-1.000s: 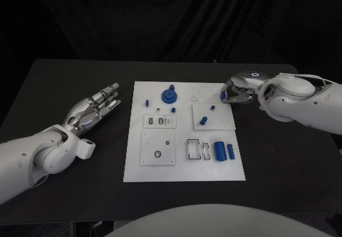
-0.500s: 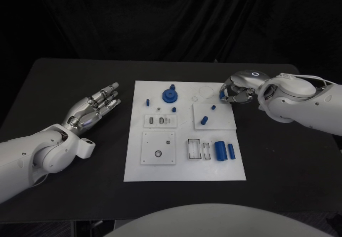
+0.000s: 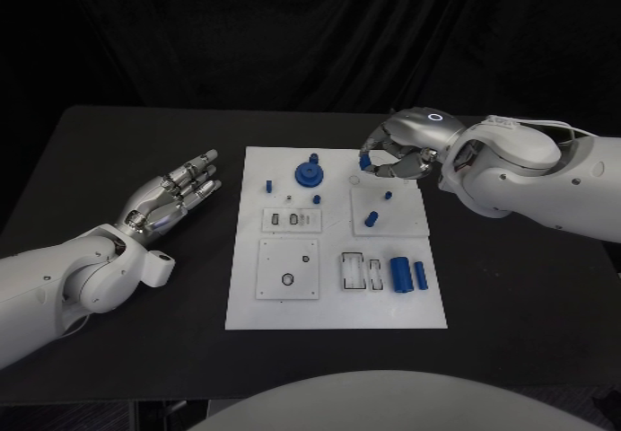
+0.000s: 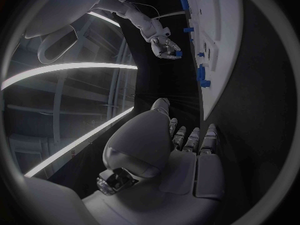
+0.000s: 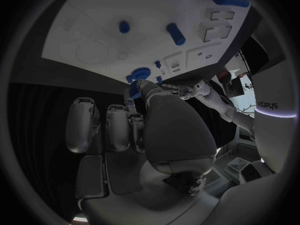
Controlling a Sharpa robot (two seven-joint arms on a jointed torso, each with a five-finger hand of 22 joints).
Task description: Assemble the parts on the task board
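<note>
small blue parts (image 3: 407, 273) on white task board (image 3: 334, 310)

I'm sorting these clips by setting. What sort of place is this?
Probably a robotics lab test bench: a black table against dark drapes, a white task board carrying small blue parts, and the right robot hand pinching one such part above it.

Robot lab, black table (image 3: 117, 162), dark backdrop

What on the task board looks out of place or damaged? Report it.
Nothing stands out. The task board lies flat and square on the table, its blue parts scattered but intact. The right hand holds a small blue part above the board's far end; the left hand rests open beside it.
</note>
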